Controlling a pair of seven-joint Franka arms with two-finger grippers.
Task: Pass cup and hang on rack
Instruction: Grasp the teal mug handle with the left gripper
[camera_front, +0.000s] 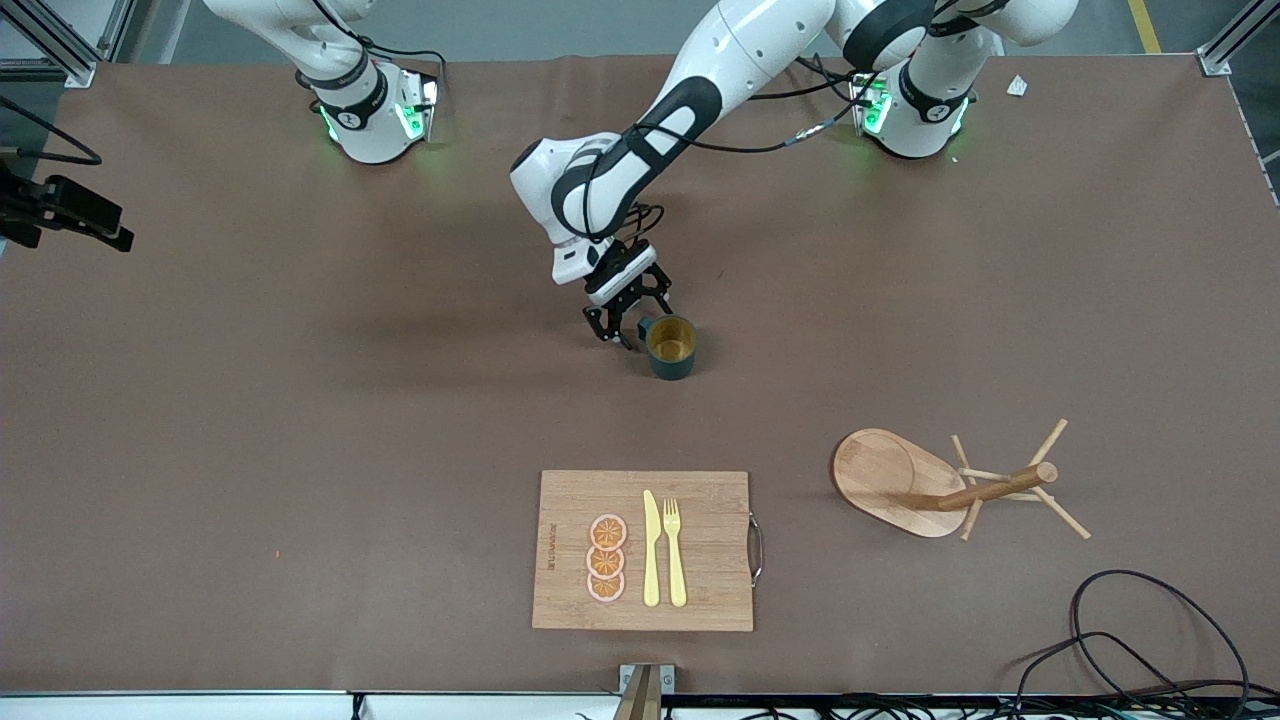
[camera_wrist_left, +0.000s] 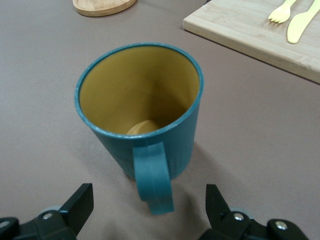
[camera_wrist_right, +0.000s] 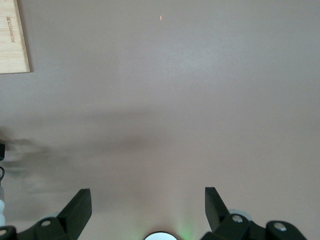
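The cup (camera_front: 672, 347) stands upright on the brown table near the middle, teal outside and mustard-yellow inside. My left gripper (camera_front: 632, 322) is open, low at the cup's handle side. In the left wrist view the cup (camera_wrist_left: 140, 100) fills the middle and its loop handle (camera_wrist_left: 152, 180) points into the gap of the left gripper (camera_wrist_left: 149, 210), touching neither finger. The rack (camera_front: 985, 490) stands on its oval base toward the left arm's end, nearer the front camera than the cup. My right gripper (camera_wrist_right: 148, 210) is open and empty over bare table; it is at the edge of the front view.
A bamboo cutting board (camera_front: 700, 520) with orange slices (camera_front: 606, 558), a yellow knife (camera_front: 651, 548) and a fork (camera_front: 675, 550) lies nearer the front camera than the cup. Black cables (camera_front: 1130, 640) lie at the front corner near the rack. My right gripper (camera_front: 70, 212) juts in at the right arm's end.
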